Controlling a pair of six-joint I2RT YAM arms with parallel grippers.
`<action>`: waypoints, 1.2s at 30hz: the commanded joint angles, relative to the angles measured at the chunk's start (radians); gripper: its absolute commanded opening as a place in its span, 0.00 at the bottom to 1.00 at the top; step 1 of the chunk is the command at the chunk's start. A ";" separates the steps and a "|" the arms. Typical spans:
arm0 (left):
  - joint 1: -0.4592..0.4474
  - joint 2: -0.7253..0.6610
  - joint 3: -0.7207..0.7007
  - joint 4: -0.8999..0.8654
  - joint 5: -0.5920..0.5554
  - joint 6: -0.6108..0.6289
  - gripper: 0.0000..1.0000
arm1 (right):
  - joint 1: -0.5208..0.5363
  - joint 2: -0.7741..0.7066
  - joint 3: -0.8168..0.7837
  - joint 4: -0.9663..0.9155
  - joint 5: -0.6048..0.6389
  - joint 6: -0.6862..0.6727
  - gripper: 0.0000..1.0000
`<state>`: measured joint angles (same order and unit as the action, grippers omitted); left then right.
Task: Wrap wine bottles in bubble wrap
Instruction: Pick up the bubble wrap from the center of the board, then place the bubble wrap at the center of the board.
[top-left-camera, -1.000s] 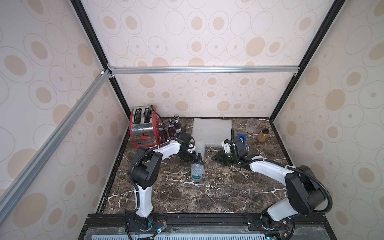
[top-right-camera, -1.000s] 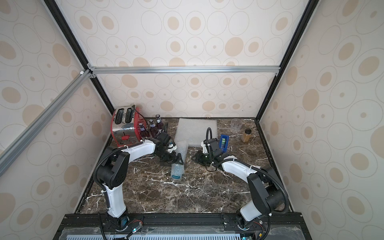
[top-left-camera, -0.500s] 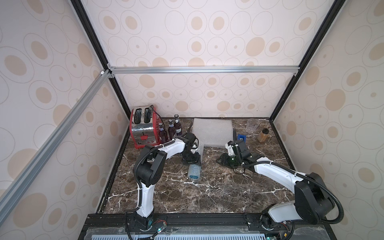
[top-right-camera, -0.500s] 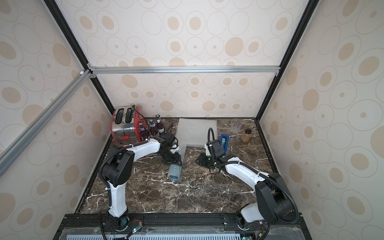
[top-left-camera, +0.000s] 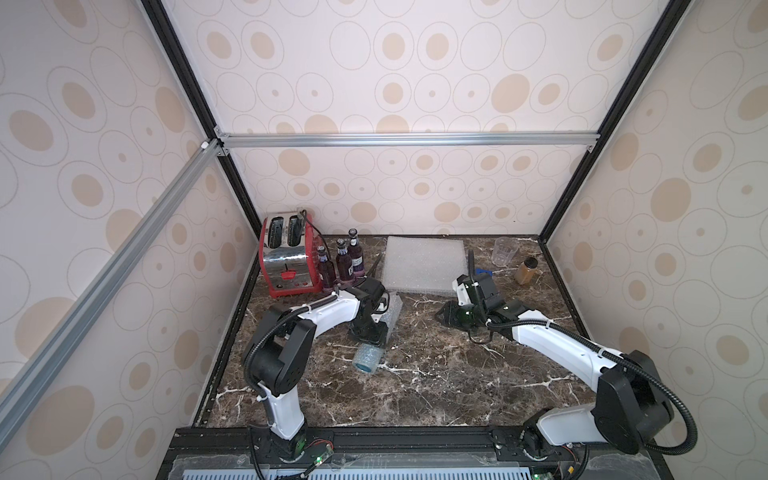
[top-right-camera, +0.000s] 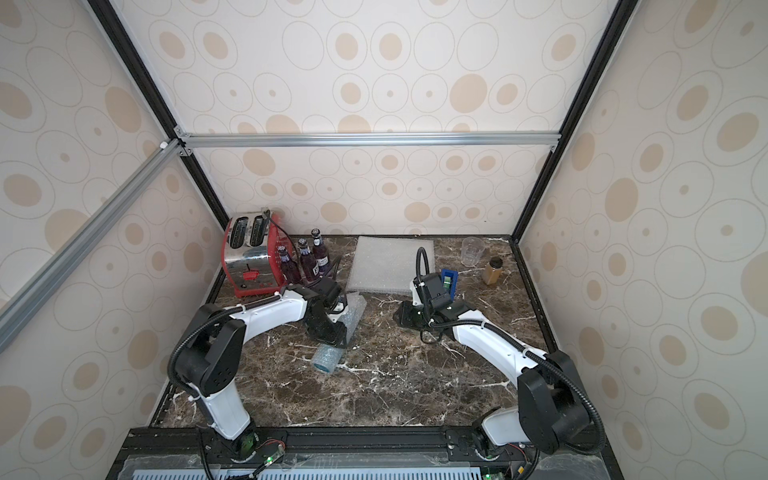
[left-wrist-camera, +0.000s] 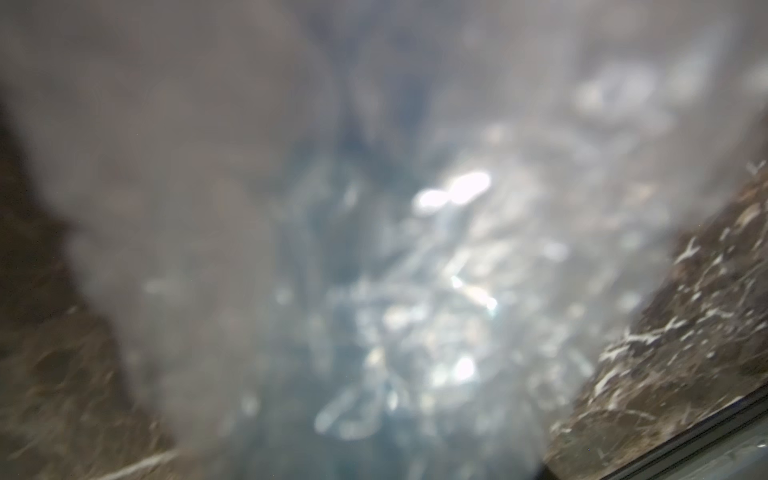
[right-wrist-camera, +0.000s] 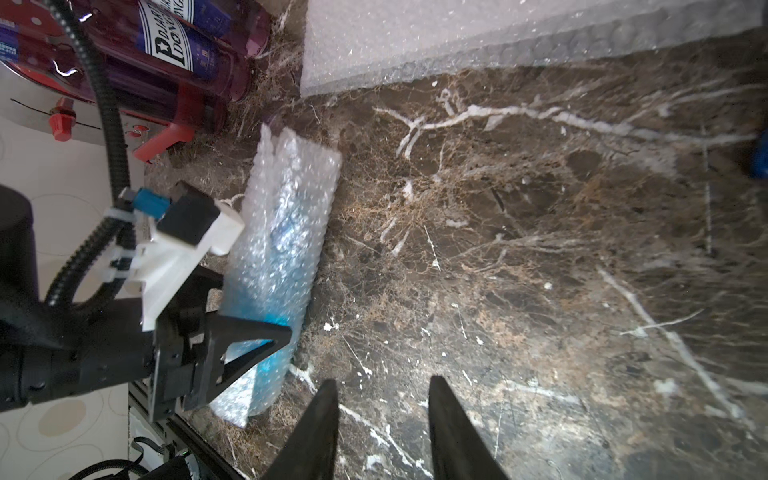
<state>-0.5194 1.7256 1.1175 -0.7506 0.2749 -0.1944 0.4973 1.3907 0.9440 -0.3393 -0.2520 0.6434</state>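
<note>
A blue wine bottle rolled in bubble wrap (top-left-camera: 369, 359) (top-right-camera: 328, 358) (right-wrist-camera: 277, 266) lies on the marble table. My left gripper (top-left-camera: 370, 332) (top-right-camera: 330, 330) is clamped across this roll near its lower end, one finger (right-wrist-camera: 243, 345) over its front. The left wrist view is filled with blurred bubble wrap (left-wrist-camera: 395, 291). Three purple wine bottles (top-left-camera: 343, 266) (top-right-camera: 308, 262) (right-wrist-camera: 187, 54) stand beside the toaster. A flat stack of bubble wrap sheets (top-left-camera: 424, 264) (top-right-camera: 390, 266) (right-wrist-camera: 457, 33) lies at the back. My right gripper (top-left-camera: 451, 318) (top-right-camera: 405, 318) (right-wrist-camera: 382, 399) hovers open and empty right of the roll.
A red toaster (top-left-camera: 286, 257) (top-right-camera: 249, 257) stands in the back left corner. A clear plastic cup (top-left-camera: 504, 251) (top-right-camera: 473, 251) and an amber jar (top-left-camera: 525, 270) (top-right-camera: 493, 270) stand at the back right. A small blue object (top-right-camera: 449, 279) sits behind my right wrist.
My left gripper has closed on the wrapped roll and dragged it toward the front left. The right gripper has drawn back slightly to the right.
</note>
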 joint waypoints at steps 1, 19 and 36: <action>0.030 -0.167 0.000 -0.060 -0.026 0.186 0.17 | 0.000 0.000 0.059 -0.071 0.061 -0.059 0.39; 0.434 -0.581 -0.191 -0.317 -0.351 0.569 0.00 | -0.137 -0.080 0.256 -0.285 0.258 -0.290 0.92; 0.892 -0.363 -0.245 -0.096 -0.357 0.544 0.04 | -0.143 -0.027 0.324 -0.265 0.214 -0.293 0.93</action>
<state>0.3435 1.3289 0.8604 -0.9222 -0.0856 0.3756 0.3519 1.3571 1.2465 -0.6052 -0.0162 0.3504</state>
